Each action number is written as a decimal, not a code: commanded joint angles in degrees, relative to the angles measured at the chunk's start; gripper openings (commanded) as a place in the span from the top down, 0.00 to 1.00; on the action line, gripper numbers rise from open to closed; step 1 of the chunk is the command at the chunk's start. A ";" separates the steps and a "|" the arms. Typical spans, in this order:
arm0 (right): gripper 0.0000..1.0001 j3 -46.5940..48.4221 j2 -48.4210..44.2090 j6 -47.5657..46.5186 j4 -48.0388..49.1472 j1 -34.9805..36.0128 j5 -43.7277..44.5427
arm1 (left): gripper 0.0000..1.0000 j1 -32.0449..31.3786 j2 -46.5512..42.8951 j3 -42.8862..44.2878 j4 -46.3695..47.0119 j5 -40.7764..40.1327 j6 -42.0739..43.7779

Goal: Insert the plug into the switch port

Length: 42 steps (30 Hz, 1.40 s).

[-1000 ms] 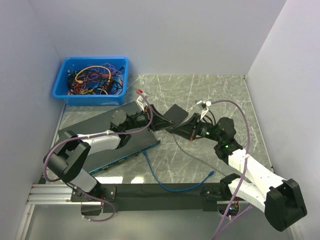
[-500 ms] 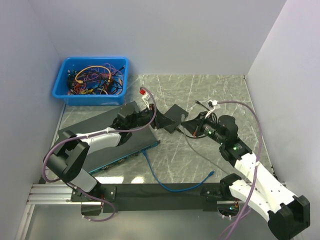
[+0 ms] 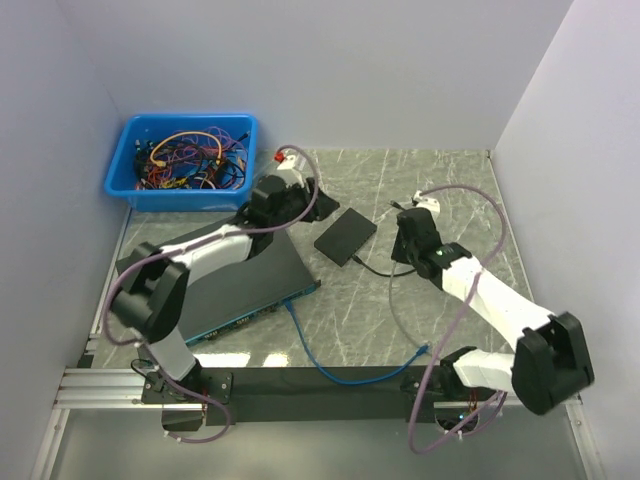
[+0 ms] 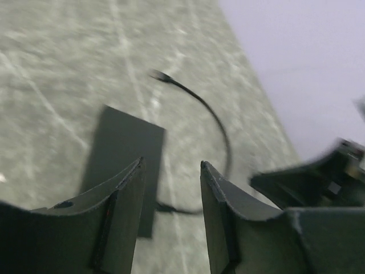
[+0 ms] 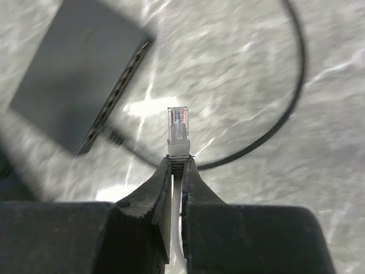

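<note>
A small black switch (image 3: 345, 236) lies flat on the marble table, a black cable (image 3: 375, 270) leaving its near end. In the right wrist view its port row (image 5: 117, 97) faces my right gripper (image 5: 177, 161), which is shut on a white cable just behind its clear plug (image 5: 178, 124). The plug points forward, held above the table and apart from the ports. In the top view the right gripper (image 3: 405, 245) is right of the switch. My left gripper (image 4: 171, 165) is open and empty above the switch (image 4: 125, 154), and in the top view (image 3: 298, 195) it is at the switch's far left.
A large black network device (image 3: 230, 280) lies at the left with a blue cable (image 3: 330, 360) plugged into its near edge. A blue bin (image 3: 185, 160) of tangled cables stands at the back left. White walls enclose the table. The black cable loops (image 5: 285, 114) right of the plug.
The left gripper has let go of the white cable and drawn back to the far left. The switch still lies flat. The right gripper has swung further back with the plug.
</note>
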 commanded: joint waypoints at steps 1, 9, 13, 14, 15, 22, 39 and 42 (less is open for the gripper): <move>1.00 6.96 5.57 0.20 -3.38 -0.19 9.78 | 0.51 0.27 5.37 8.29 -6.46 -9.49 4.82; 1.00 14.43 22.97 -1.55 -1.46 -0.01 5.23 | 0.53 3.17 19.62 18.51 -7.71 -7.41 4.30; 1.00 15.49 28.27 -2.35 0.66 0.25 1.62 | 0.53 4.93 23.05 19.92 -7.18 -3.37 4.74; 1.00 15.93 29.15 -2.43 1.01 0.34 1.09 | 0.53 5.19 24.19 20.10 -7.00 -1.71 5.09; 1.00 16.28 30.81 -2.96 1.71 0.52 0.47 | 0.53 5.37 24.72 20.53 -6.83 -1.08 5.27; 1.00 19.88 35.22 -5.59 2.07 2.27 -2.34 | 0.55 5.46 29.64 22.73 -4.37 4.11 6.59; 1.00 21.47 36.72 -9.46 3.38 5.44 -8.94 | 0.58 3.62 36.24 28.62 -3.57 13.60 10.63; 1.00 20.68 35.75 -9.82 3.47 6.40 -9.03 | 0.58 3.53 37.03 29.50 -3.57 14.13 10.80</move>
